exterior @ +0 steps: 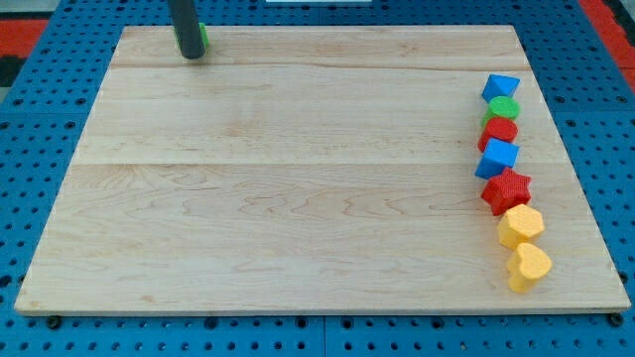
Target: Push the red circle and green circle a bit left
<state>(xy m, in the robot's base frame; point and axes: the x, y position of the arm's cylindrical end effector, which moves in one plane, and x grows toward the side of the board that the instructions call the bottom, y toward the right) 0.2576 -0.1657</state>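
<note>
Red circle block (499, 130) touches the green circle block (501, 107) in the right-edge column on the wooden worktop (298, 178); my tip (190, 56), a gripless end effector holding nothing, is moving far top-left beside another green block (201, 40).

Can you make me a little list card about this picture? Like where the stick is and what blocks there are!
board: wooden board on a blue pegboard
my tip: at the view's top left, against a green block, mostly hidden
column at view's right, top to bottom: blue block, green circle, red circle, blue block, red star, yellow block, yellow heart
tip to circles: far apart
</note>
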